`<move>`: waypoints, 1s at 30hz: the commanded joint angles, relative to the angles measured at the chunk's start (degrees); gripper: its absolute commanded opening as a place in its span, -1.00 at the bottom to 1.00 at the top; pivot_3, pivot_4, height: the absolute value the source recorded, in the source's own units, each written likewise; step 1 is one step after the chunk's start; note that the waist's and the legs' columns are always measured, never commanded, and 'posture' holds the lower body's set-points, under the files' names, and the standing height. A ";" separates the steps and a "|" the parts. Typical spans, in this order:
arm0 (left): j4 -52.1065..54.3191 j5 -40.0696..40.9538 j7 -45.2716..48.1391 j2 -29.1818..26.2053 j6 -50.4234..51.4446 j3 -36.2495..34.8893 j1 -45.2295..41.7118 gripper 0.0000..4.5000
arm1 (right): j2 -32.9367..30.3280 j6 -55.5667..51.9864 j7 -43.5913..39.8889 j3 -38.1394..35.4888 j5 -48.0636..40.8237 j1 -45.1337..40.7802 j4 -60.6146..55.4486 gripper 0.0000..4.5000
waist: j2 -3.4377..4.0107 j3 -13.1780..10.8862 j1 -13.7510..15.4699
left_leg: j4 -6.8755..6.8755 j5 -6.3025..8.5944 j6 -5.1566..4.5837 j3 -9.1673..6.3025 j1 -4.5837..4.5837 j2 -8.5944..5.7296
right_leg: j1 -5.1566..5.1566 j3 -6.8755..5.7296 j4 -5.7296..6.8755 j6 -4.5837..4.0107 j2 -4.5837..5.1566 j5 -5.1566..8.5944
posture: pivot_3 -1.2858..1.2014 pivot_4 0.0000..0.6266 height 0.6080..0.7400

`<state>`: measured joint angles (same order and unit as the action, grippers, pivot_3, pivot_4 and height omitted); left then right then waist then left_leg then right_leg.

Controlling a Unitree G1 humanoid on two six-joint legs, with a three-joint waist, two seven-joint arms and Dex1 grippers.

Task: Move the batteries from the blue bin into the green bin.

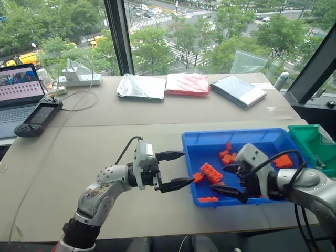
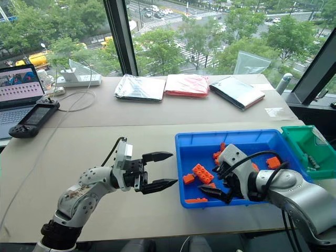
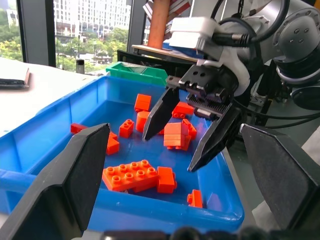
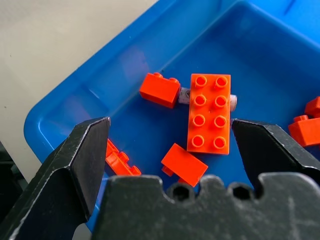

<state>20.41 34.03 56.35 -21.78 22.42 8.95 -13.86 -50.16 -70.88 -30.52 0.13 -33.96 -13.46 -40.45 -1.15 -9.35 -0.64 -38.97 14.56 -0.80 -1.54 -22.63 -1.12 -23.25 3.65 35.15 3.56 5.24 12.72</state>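
The right end effector (image 2: pixel 219 185) hangs spread over the shallow bright-blue plastic tray (image 2: pixel 231 137), aimed where a slim silvery battery (image 4: pixel 184 95) hides under a large orange brick (image 4: pixel 210 119). The left end effector (image 2: pixel 158 170), also spread and empty, waits outside the rim.

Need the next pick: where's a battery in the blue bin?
A battery lies under the big orange brick near the blue bin's left end, just ahead of the open right gripper.

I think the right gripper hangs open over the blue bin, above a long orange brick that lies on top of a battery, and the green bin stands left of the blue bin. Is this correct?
One part is wrong. The green bin stands at the right end of the blue bin, as the right eye view shows. The rest holds: the right gripper hangs open above the long orange brick lying over a battery.
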 commanded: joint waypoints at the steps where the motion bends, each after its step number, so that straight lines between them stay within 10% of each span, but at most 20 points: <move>1: 1.22 0.57 0.00 0.28 -0.86 -0.11 -0.52 1.00 | 2.54 -0.11 4.08 2.80 3.31 -2.27 1.84 0.99 | 0.00 0.00 -0.02 | 0.00 0.00 0.00 0.00 0.00 0.00 | 0.00 0.00 0.00 0.00 0.00 0.00 | 0.03 -0.52 1.00; 11: 2.11 0.99 -1.23 0.33 -0.34 -0.42 -0.27 1.00 | 4.56 0.15 5.86 6.38 6.37 -3.16 5.08 0.99 | 0.00 0.00 -0.03 | 0.01 0.00 0.00 -0.01 -0.01 -0.01 | -0.01 0.00 0.01 0.00 0.01 0.00 | 0.03 -0.52 1.00; 21: 2.31 1.20 -2.16 0.41 0.14 -0.22 -0.77 1.00 | 4.60 1.16 3.96 3.77 5.89 -2.86 3.94 -0.35 | 0.00 0.00 -0.04 | 0.01 0.00 0.00 -0.01 -0.01 -0.01 | -0.01 -0.01 0.01 0.00 0.00 0.00 | 0.03 -0.52 1.00; 30: 2.63 1.44 -2.88 0.49 1.09 -0.22 -1.53 1.00 | 1.29 2.54 3.02 -18.01 5.98 -4.59 9.81 -0.35 | 0.00 0.00 0.10 | 0.00 0.00 0.00 0.00 -0.03 -0.03 | -0.01 0.00 0.01 0.01 0.01 0.00 | 0.03 -0.52 1.00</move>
<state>20.59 34.18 53.57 -21.60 23.80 8.92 -14.60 -47.25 -70.11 -28.13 -11.85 -28.86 -17.09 -31.65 -1.15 -9.35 -0.54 -38.97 14.56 -0.80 -1.53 -22.67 -1.15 -23.26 3.65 35.15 3.56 5.25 12.72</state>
